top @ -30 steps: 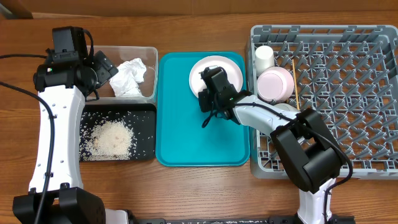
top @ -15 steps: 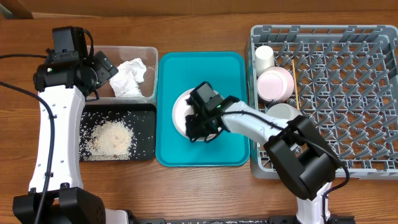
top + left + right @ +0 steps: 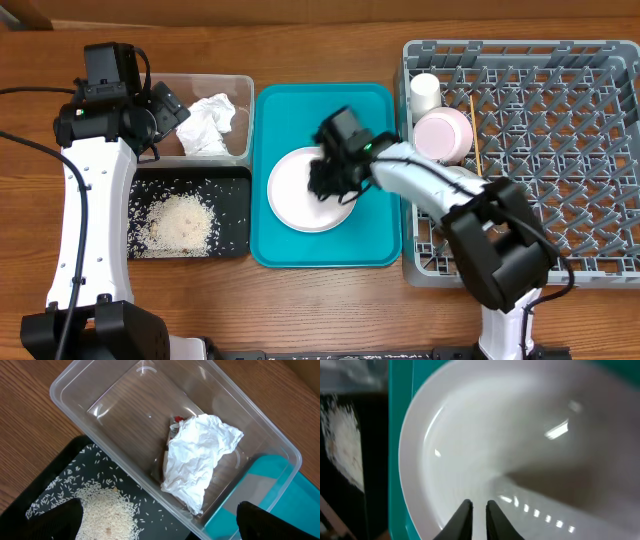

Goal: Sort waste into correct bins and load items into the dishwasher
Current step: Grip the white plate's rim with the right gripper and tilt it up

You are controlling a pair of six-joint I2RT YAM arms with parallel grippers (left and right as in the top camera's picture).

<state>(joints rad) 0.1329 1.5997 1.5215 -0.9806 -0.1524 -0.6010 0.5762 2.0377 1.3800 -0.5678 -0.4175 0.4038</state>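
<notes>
Round glossy white plate (image 3: 295, 195) lies flat on smooth teal tray (image 3: 300, 250), mid wooden bench (image 3: 300, 310). Right tool (image 3: 479, 510) over plate, tips narrow with a slim gap; can't tell if it grips. Left tool (image 3: 168, 108) wide above clear plastic tub (image 3: 115, 410) holding crumpled tissue (image 3: 200, 455). Loose rice (image 3: 182, 222) heaped in black tray (image 3: 190, 172).

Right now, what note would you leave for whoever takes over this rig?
Left end effector: open, by the clear tub.
Right end effector: jaws nearly together at the plate, grip unclear.
The plate lies on the teal tray.
Done: tissue and red wrapper in the tub, rice in the black tray; cup, pink bowl and chopstick in the dish rack.
Left: plate into rack.
</notes>
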